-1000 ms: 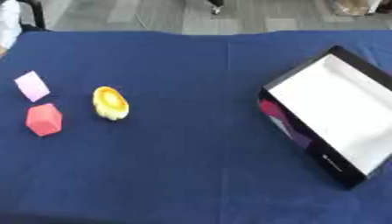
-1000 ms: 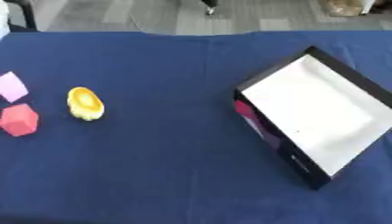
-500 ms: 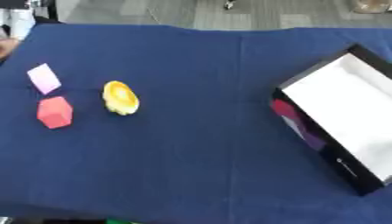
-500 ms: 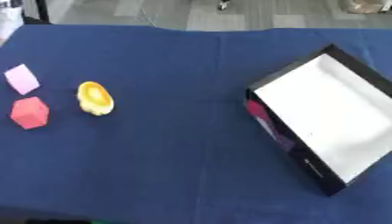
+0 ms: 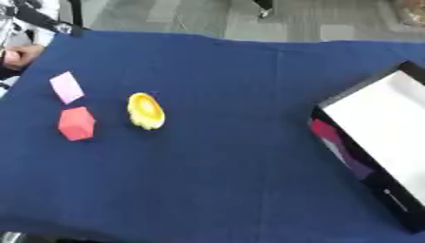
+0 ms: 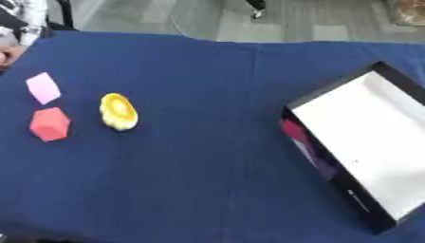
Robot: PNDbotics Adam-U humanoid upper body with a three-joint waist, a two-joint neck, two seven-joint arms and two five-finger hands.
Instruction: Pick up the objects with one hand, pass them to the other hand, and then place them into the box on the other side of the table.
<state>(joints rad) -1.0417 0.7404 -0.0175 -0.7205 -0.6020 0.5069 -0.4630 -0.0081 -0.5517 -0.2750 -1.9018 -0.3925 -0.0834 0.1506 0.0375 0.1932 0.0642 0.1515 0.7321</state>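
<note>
Still, nothing on the table has been touched: the whole picture has slid and tilted since the earlier frames, which reads as the head moving, not the objects. The dark blue tablecloth (image 5: 224, 156) fills most of the frame. At the right edge lies the black box (image 6: 378, 142) with its white inside, holding nothing that I can see. At the left of the frame sit three small things close together but apart: a yellow oval piece (image 5: 146, 110), a red faceted block (image 5: 76, 124) and, just above it, a pink diamond-shaped block (image 5: 66, 87). The state of my hands cannot be told from either view. By my judgement the first pick has not begun.
</note>
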